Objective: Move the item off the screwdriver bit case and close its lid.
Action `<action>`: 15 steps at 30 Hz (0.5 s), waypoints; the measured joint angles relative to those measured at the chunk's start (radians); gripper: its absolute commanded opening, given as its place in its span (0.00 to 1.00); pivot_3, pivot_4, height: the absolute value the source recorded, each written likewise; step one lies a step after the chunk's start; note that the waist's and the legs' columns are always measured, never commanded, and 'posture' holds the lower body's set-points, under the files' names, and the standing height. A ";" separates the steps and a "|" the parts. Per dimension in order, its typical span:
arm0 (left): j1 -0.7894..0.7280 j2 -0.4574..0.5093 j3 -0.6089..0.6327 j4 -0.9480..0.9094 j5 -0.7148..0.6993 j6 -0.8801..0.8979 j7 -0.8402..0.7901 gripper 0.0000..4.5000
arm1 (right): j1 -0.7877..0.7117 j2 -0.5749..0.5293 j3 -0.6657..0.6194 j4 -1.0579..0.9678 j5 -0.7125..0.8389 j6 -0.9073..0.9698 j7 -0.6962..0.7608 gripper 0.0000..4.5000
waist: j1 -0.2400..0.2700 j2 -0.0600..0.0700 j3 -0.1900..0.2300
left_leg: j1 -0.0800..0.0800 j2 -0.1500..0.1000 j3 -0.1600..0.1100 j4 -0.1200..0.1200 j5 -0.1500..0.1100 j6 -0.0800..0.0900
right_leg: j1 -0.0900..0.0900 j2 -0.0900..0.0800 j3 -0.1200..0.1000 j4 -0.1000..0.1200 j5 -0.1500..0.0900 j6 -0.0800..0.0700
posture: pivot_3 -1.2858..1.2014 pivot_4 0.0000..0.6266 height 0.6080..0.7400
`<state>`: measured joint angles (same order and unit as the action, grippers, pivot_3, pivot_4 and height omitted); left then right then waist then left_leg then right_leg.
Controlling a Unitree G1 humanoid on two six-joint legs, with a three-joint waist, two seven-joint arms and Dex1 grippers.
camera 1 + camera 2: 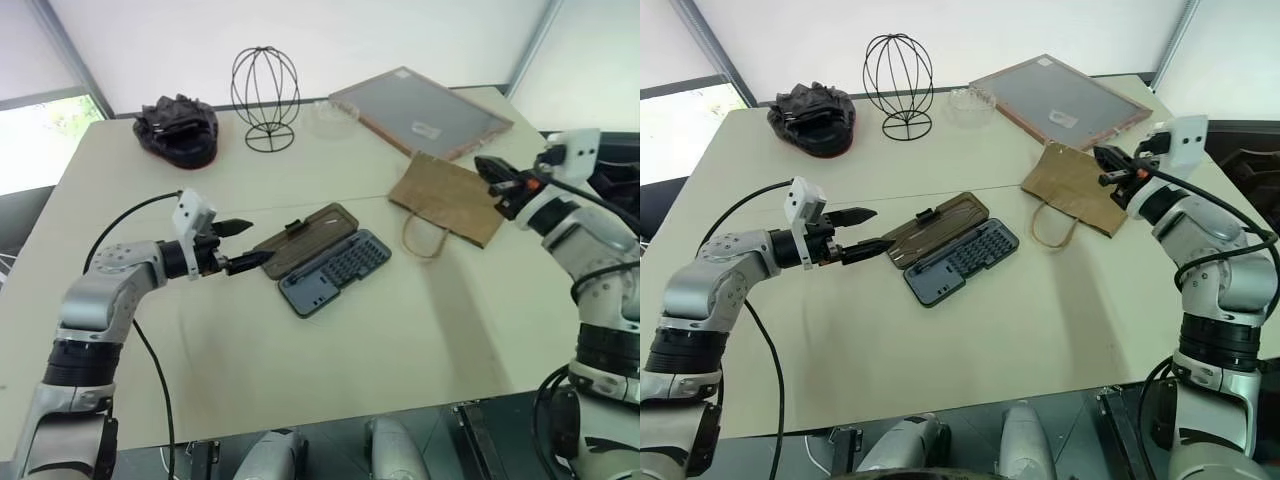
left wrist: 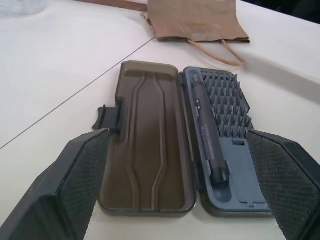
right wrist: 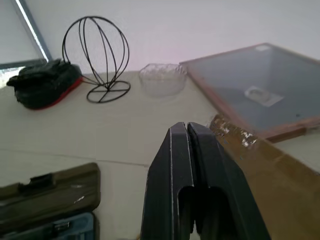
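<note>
The screwdriver bit case lies open and flat in the middle of the table. Its dark blue-grey base [image 1: 338,268] holds rows of bits and a dark driver handle [image 2: 208,135]. The smoky-brown lid [image 1: 304,238] rests on the table beside the base, with its black latch tab pointing away from the base. The tan paper bag, the item [image 1: 446,197], lies to the right of the case and apart from it, twine handles toward the case. My left gripper [image 1: 258,241] is open, level, close to the lid's near end. My right gripper [image 1: 1105,160] is shut and empty above the bag's right edge.
A black wire dome stand [image 1: 265,100], a black lumpy object [image 1: 178,130], a small glass bowl [image 1: 332,115] and a wood-framed grey board [image 1: 420,112] stand along the far side of the table. The table's front edge [image 1: 330,420] runs close to me.
</note>
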<state>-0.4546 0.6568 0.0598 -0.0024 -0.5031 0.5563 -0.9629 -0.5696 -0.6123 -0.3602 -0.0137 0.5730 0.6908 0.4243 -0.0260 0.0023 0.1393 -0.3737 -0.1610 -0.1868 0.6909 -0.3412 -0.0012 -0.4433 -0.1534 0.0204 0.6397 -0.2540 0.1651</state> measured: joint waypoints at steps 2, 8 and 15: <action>0.012 0.000 0.002 -0.009 0.000 0.000 0.003 1.00 | -0.016 -0.004 -0.005 0.041 -0.007 -0.001 -0.009 0.40 | 0.006 0.000 0.000 | 0.000 0.000 0.000 0.000 0.000 0.000 | 0.000 0.000 0.000 0.000 0.000 0.000 | 0.52 0.24 1.00; 0.061 -0.016 0.002 -0.056 -0.002 0.004 0.018 1.00 | -0.042 0.037 0.015 0.177 -0.079 -0.038 -0.074 0.99 | 0.008 0.000 0.000 | 0.000 0.000 0.001 0.001 0.000 0.000 | 0.000 0.000 0.000 0.000 0.000 0.000 | 0.52 0.24 1.00; 0.118 -0.027 0.005 -0.130 -0.019 0.028 0.043 1.00 | -0.120 0.081 0.039 0.452 -0.239 -0.245 -0.219 0.99 | 0.007 0.000 0.000 | 0.000 0.000 0.001 0.002 0.000 0.000 | -0.001 0.000 0.000 0.006 0.000 0.000 | 0.52 0.24 1.00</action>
<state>-0.3367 0.6299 0.0647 -0.1320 -0.5222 0.5839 -0.9195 -0.6899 -0.5310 -0.3216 0.4383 0.3337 0.4454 0.2057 -0.0186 0.0024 0.1394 -0.3733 -0.1608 -0.1859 0.6930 -0.3413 -0.0013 -0.4445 -0.1537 0.0205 0.6455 -0.2540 0.1650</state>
